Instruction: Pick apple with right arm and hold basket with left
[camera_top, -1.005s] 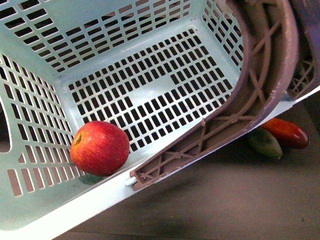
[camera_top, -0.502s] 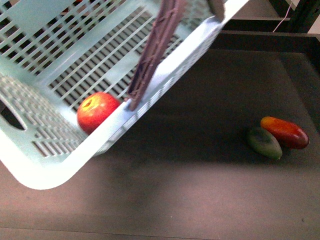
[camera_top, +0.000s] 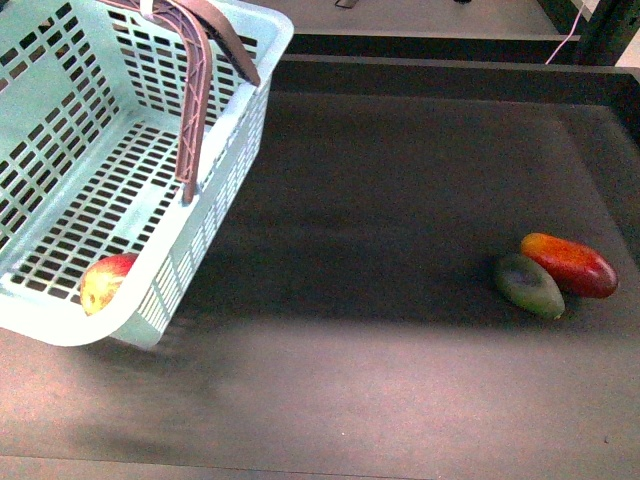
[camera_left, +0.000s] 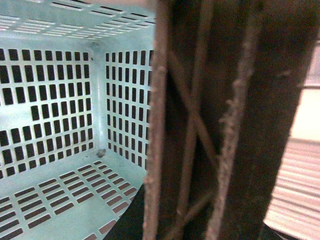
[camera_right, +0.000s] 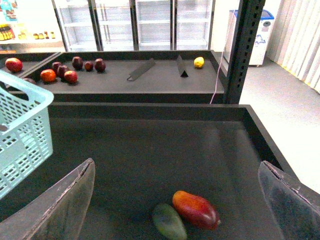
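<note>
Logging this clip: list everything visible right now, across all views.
basket: one, light aqua, left part of the table
handle: one, brown, raised over the basket
apple: one, red and yellow, basket's near corner
red-orange mango: one, table's right side
green mango: one, right beside the red-orange mango
table: one, dark
shelf fruit: several dark red, one yellow, on the far shelf
right gripper: open, empty, above the two mangoes
left gripper: not visible; its wrist view is filled by the handle and basket

No readable text, labels, brands, numbers or signs in any view.
</note>
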